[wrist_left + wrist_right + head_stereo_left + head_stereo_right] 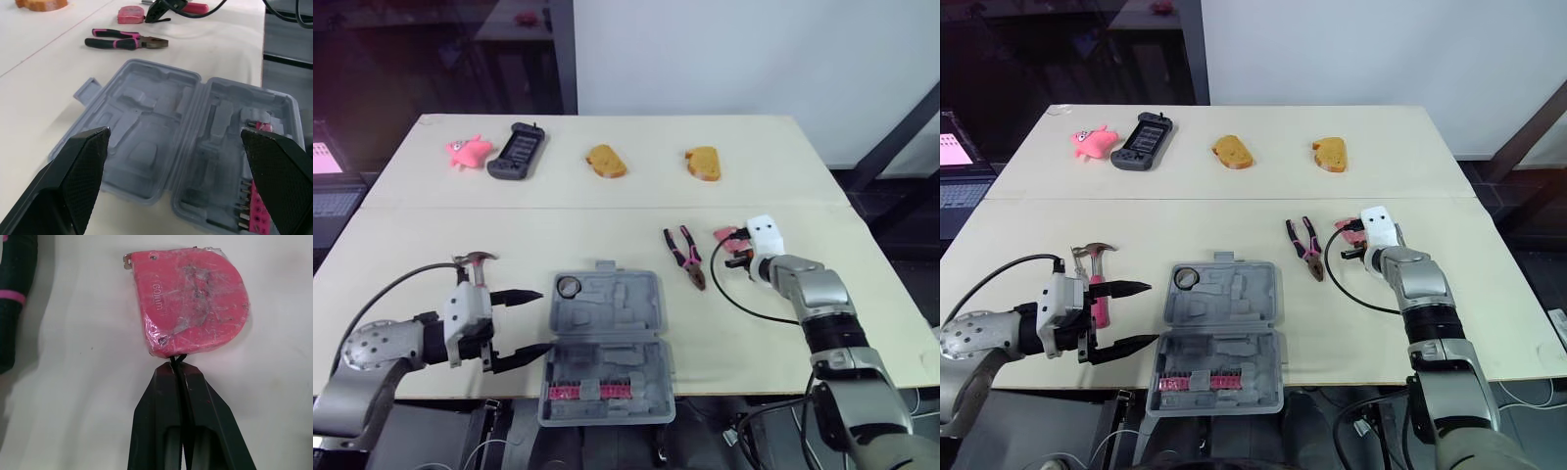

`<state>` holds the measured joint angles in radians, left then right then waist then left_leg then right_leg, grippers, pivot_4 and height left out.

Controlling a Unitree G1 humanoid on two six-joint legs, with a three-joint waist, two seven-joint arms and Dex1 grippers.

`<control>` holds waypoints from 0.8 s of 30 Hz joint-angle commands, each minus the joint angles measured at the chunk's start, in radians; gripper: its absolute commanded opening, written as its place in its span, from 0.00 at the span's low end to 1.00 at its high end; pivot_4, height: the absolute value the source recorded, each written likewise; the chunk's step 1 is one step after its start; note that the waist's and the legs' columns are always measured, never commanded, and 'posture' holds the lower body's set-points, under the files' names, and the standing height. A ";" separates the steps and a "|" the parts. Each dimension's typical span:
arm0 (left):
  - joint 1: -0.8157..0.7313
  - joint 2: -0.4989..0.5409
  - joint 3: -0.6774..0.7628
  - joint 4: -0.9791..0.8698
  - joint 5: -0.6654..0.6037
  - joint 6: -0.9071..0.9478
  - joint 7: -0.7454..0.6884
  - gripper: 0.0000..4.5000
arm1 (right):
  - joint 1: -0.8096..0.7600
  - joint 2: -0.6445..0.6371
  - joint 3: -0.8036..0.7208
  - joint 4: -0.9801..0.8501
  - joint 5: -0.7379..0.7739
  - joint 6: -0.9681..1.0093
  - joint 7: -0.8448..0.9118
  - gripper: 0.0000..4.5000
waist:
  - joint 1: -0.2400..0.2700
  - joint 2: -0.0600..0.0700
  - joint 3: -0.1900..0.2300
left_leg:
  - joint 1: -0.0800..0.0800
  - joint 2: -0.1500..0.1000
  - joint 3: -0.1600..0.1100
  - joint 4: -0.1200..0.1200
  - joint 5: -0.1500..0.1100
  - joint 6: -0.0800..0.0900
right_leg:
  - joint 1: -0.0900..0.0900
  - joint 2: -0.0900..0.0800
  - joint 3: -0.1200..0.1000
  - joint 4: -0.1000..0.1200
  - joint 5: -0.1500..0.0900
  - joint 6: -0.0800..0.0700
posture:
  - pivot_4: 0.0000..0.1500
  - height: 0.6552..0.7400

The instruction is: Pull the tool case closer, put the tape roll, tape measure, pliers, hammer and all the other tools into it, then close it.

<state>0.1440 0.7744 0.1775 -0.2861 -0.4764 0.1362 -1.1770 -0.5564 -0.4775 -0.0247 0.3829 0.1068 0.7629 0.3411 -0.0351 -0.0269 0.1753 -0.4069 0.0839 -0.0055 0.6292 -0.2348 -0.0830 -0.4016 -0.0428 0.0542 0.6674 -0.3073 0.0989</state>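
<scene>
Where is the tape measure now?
Eye views: the tape measure lies on the table's right half, just right of the pliers, at the right gripper's tips.

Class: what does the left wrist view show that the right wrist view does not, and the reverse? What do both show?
Left wrist view, not the right: the open tool case, the open left gripper. Right wrist view, not the left: lettering on the tape measure. Both: tape measure, pliers, table, and the right gripper, shut at the tape measure's edge.

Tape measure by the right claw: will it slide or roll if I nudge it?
Likely slides, not rolls: the tape measure lies flat on its side. Its crinkled glossy wrap looks slippery, so the shut right claw may skid off.
</scene>
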 commanded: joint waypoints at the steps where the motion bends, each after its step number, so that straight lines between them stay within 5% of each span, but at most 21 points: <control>1: -0.008 -0.005 -0.004 -0.007 -0.005 -0.028 -0.010 1.00 | 0.099 -0.004 -0.043 -0.213 0.046 0.090 0.015 0.01 | 0.003 0.000 0.000 | 0.000 0.000 0.000 0.000 0.000 0.000 | 0.000 0.000 0.000 0.000 0.000 0.000 | 1.00 1.00; 10: -0.029 -0.047 -0.031 0.092 -0.036 -0.096 -0.093 1.00 | 0.513 0.061 -0.128 -0.926 0.137 0.434 -0.063 0.01 | 0.016 0.002 0.001 | -0.001 0.000 0.000 -0.001 0.000 0.000 | -0.003 0.000 0.000 0.000 0.000 0.000 | 1.00 1.00; 24: -0.122 -0.058 -0.067 0.220 -0.011 -0.160 -0.160 1.00 | 0.853 0.220 -0.056 -1.411 0.187 0.833 -0.150 0.01 | 0.018 0.002 0.000 | -0.002 0.000 -0.001 0.000 0.000 0.000 | -0.002 -0.001 0.000 -0.001 -0.002 -0.005 | 1.00 1.00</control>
<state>0.0288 0.7196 0.1091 -0.0604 -0.4871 -0.0011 -1.3233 0.2874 -0.2738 -0.0911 -0.9650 0.2813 1.5673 0.1956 -0.0167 -0.0254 0.1756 -0.4086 0.0838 -0.0058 0.6301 -0.2349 -0.0830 -0.4034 -0.0437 0.0544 0.6662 -0.3096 0.0942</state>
